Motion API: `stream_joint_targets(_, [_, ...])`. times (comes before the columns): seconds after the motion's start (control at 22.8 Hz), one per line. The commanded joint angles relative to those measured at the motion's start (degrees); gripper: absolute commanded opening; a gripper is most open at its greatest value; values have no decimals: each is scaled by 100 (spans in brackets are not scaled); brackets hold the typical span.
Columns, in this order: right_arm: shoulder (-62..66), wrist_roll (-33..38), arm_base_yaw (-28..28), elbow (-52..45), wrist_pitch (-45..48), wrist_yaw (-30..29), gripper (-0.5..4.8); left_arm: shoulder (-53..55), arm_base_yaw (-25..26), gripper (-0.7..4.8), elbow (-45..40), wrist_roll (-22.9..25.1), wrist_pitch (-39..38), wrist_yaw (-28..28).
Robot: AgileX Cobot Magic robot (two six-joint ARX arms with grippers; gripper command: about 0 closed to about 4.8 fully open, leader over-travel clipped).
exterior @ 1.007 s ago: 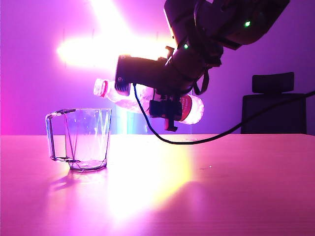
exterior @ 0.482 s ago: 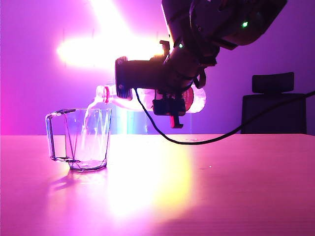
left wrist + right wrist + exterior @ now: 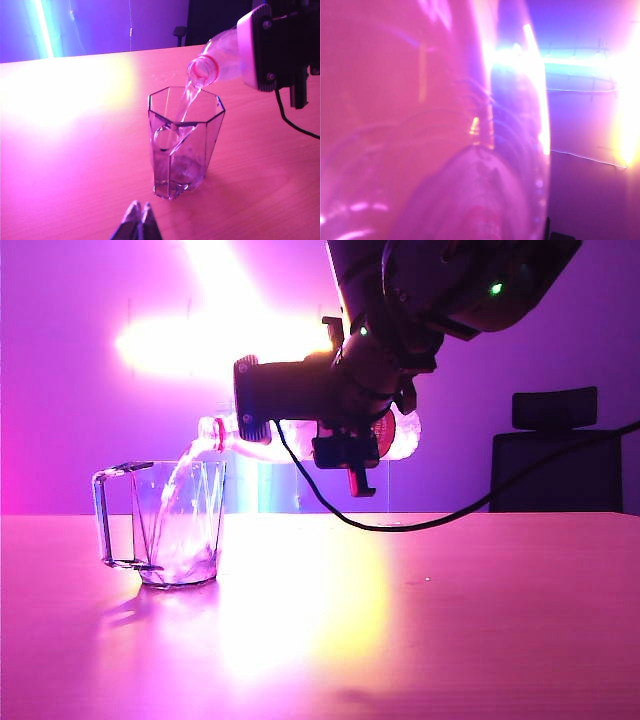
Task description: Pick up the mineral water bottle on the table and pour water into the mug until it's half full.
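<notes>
The clear ribbed mineral water bottle (image 3: 300, 440) lies nearly level in the upper middle of the exterior view, its open red-ringed mouth tipped down-left. Water (image 3: 180, 480) streams into the faceted glass mug (image 3: 165, 525) standing upright lower left on the glossy pink table (image 3: 450, 620), pooling shallowly at its bottom.

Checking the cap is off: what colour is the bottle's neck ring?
Red neck ring, clearest in the left wrist view.

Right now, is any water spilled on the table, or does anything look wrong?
Nothing stands out. The right gripper holds the bottle tipped, and its water falls inside the mug. The table around the mug looks dry. The left gripper waits nearby, jaws shut.
</notes>
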Motion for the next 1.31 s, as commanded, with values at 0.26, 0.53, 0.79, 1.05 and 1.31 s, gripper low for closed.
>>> stream_joint_targets(0.26, [-70,-46,17,66,358,140,230,11,-7,-2,22,-15,76,20])
stream_joint_targets(0.53, [-70,-48,17,66,356,140,230,11,-7,-2,22,-15,74,20])
stream_joint_targets(0.79, [-70,-170,17,66,358,205,230,11,-7,-2,22,-15,74,20])
stream_joint_targets(1.05, [-70,-149,17,63,356,203,230,11,-7,-2,22,-15,74,20])
stream_joint_targets(1.31, [-70,197,17,63,319,201,230,11,-7,-2,22,-15,74,20])
